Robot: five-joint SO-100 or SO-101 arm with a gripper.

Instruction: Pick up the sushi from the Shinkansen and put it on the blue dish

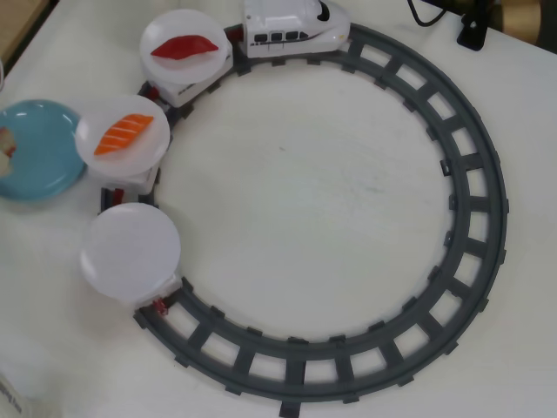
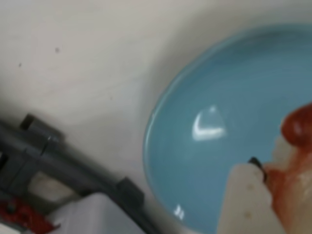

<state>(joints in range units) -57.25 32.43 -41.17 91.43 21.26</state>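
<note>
From above, a grey circular track [image 1: 474,187] lies on a white table [image 1: 305,183]. At twelve o'clock on the loop sits the Shinkansen [image 1: 294,26], a white engine with dark windows. Trailing it toward nine o'clock are three cars carrying round white plates: the first [image 1: 209,65] holds a dark red piece [image 1: 184,46], the second [image 1: 144,152] an orange striped piece [image 1: 123,133], and the third [image 1: 130,251] is bare. At nine o'clock, outside the track and slipping under the second plate's rim, is the blue dish [image 1: 39,157]. At its far left edge, cut off by the frame, a pale scrap with red shows, apparently the sushi [image 1: 7,146]. The arm itself is not visible from above.

Close over the dish, the wrist view is blurred. The blue dish [image 2: 219,97] fills the right side, with a bright glare spot near its centre. At four o'clock a pale finger [image 2: 247,202] rises from the bottom edge, and touching it on the right is the sushi [image 2: 297,165], pale with a red end. Only one finger shows, so whether the claw grips the piece or has loosened cannot be told. Grey track [image 2: 73,170] runs across at seven o'clock.

The piece seems to be over or on the dish, so release looks like the step in hand. Done well, that means opening gently while low, well inside the rim, then lifting straight up clear of the neighbouring plate.
</note>
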